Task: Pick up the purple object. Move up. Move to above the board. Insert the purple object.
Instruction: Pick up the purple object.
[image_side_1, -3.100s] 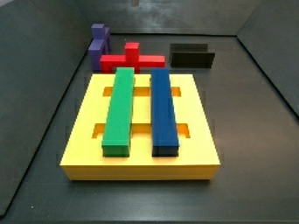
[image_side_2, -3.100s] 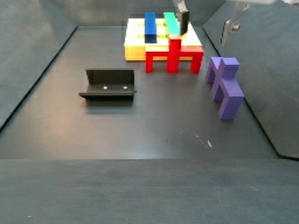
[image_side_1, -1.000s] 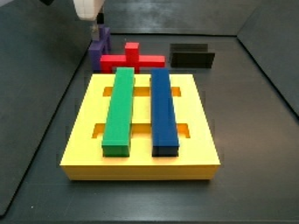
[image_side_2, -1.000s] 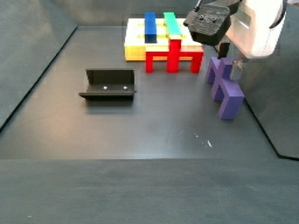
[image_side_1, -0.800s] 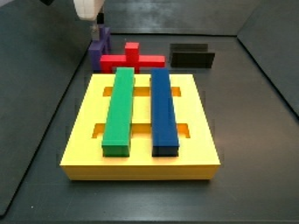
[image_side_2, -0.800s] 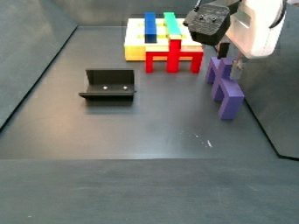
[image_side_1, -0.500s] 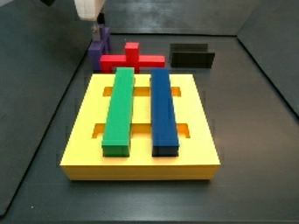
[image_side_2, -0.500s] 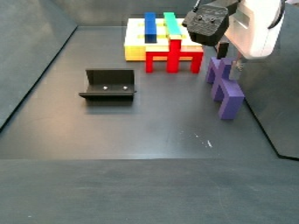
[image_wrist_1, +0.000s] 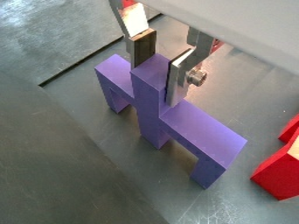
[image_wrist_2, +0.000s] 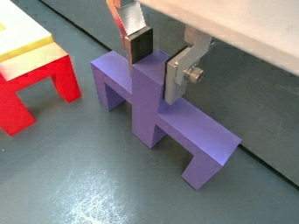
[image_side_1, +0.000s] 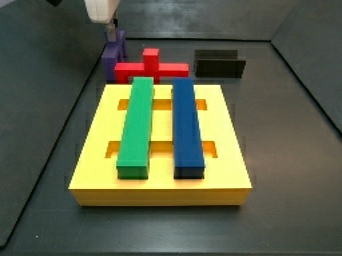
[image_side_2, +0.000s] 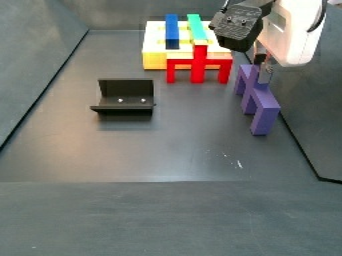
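The purple object (image_wrist_1: 197, 133) stands on its legs on the dark floor, also seen in a wrist view (image_wrist_2: 193, 131) and in both side views (image_side_1: 112, 56) (image_side_2: 262, 100). My gripper (image_wrist_1: 160, 66) (image_wrist_2: 156, 59) is down over its raised central ridge, one silver finger on each side, pads against the ridge as far as the wrist views show. In a side view the gripper (image_side_2: 259, 68) hangs over the block's middle. The yellow board (image_side_1: 160, 186) (image_side_2: 154, 48) lies apart from it, with a green bar (image_side_1: 136, 120) and a blue bar (image_side_1: 187, 125) across its slots.
A red cross-shaped block (image_side_1: 150, 68) (image_side_2: 198, 62) stands between the purple object and the board; it shows in both wrist views (image_wrist_1: 281, 166) (image_wrist_2: 30, 96). The black fixture (image_side_1: 221, 65) (image_side_2: 124, 97) stands on the floor. Grey walls enclose the floor.
Three seconds ago the gripper was not at the purple object. Over the last second it has been closing over the ridge.
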